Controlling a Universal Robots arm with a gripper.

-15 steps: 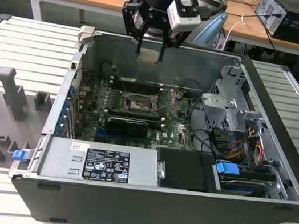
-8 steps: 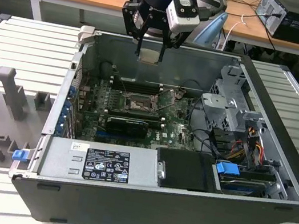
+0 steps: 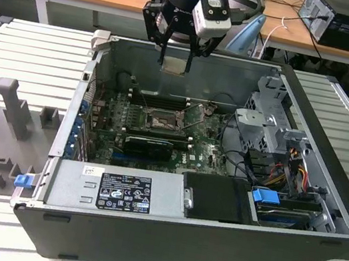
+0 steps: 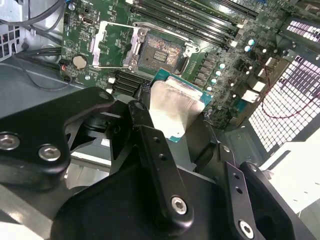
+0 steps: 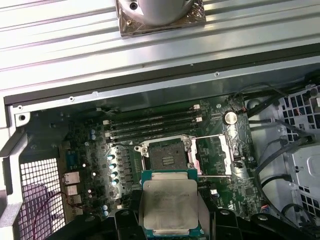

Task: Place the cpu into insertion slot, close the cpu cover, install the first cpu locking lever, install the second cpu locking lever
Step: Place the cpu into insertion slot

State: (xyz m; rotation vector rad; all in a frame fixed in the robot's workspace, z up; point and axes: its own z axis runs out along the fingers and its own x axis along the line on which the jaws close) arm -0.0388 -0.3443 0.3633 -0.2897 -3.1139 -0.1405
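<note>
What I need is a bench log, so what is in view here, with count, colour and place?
cpu: one, silver-beige, held above the open case.
insertion slot: one, dark-framed, on the board, uncovered.
cpu cover: one, silver-grey, swung open beside the slot.
circuit board: one, green, case floor.
coin cell: one, silver, on the board near the cover.
computer case: one, dark grey, open on the slatted table.
gripper: one, black, shut on the cpu's edges.
</note>
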